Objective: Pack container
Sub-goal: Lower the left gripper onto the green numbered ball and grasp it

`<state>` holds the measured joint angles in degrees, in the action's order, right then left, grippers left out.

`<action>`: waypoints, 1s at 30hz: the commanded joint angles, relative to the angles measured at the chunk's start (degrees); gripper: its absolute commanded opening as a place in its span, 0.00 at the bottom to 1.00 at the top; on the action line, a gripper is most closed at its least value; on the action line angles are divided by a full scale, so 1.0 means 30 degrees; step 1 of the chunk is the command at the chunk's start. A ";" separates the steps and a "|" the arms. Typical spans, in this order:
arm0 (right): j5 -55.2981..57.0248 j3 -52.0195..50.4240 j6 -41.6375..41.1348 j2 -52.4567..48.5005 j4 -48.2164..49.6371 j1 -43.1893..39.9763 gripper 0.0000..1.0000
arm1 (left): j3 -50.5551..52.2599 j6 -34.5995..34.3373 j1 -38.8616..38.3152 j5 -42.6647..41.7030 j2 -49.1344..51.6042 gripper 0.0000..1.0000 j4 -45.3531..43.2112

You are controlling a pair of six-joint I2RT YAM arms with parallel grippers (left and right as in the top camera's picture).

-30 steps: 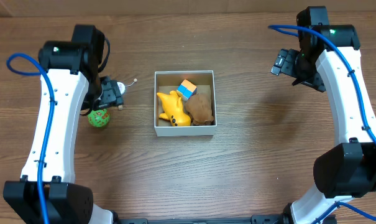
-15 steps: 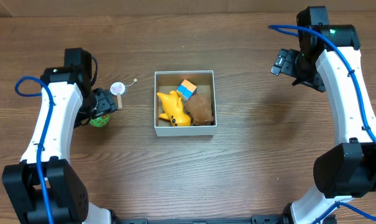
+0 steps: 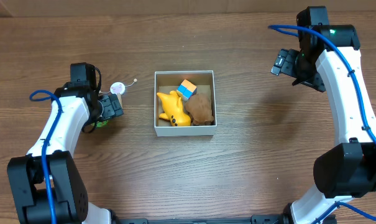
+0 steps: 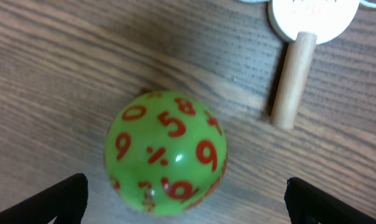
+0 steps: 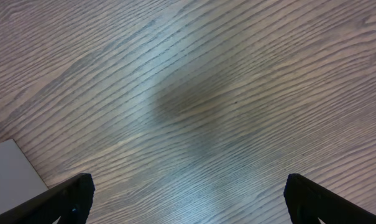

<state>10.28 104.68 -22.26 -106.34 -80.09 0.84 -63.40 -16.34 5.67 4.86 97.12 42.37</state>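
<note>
We see the container (image 3: 184, 131) at the middle of the table (image 3: 250, 174), its white walls standing around three toys. An orange-and-blue cube (image 3: 187, 88) sits at 12 o'clock inside it, a yellow toy (image 3: 173, 107) at 8 o'clock and a brown toy (image 3: 200, 108) at 4 o'clock, the last two touching.

At 9 o'clock from the container, the left end effector (image 4: 188, 202) hangs spread wide over a green ball (image 4: 166, 152) printed with red digits. The ball lies between the fingertips and is apart from both. A wooden stick (image 4: 293, 79) with a white disc (image 4: 312, 18) lies just beside the ball at its 2 o'clock.

At 2 o'clock from the container, well apart from it, the right end effector (image 5: 188, 202) is spread wide over bare table.
</note>
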 commanded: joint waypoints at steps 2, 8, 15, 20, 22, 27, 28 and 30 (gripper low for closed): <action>-0.0007 0.0379 -0.0029 0.0517 0.0087 0.0036 1.00 | 0.0452 0.0874 0.0109 -0.0291 0.0029 1.00 -0.0918; -0.0007 0.0379 -0.0029 0.0517 0.0080 0.0036 1.00 | 0.0634 0.1355 0.0109 -0.0291 0.0095 1.00 -0.1617; -0.0007 0.0379 -0.0029 0.0517 0.0087 0.0036 1.00 | 0.0634 0.1719 0.0117 -0.0291 0.1180 1.00 -0.2186; -0.0007 0.0379 -0.0029 0.0517 0.0087 0.0036 1.00 | 0.0634 0.1894 0.0117 -0.0291 0.1887 0.95 -0.2361; -0.0007 0.0379 -0.0029 0.0517 0.0087 0.0036 1.00 | 0.0619 0.1887 0.0109 -0.0321 0.1967 0.81 -0.2375; -0.0007 0.0379 -0.0029 0.0517 0.0080 0.0036 1.00 | -0.0517 0.1887 0.0109 -0.0583 0.1945 0.39 -0.1515; -0.0007 0.0379 -0.0029 0.0517 0.0087 0.0036 1.00 | -0.0794 0.1887 0.0109 -0.0590 0.1945 0.35 -0.1275; -0.0007 0.0379 -0.0029 0.0517 0.0080 0.0036 1.00 | -0.1800 0.1887 0.0109 -0.0590 0.1938 0.27 -0.0350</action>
<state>10.26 104.68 -22.26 -106.34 -80.09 0.84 -63.66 -11.14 6.11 4.51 102.13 38.57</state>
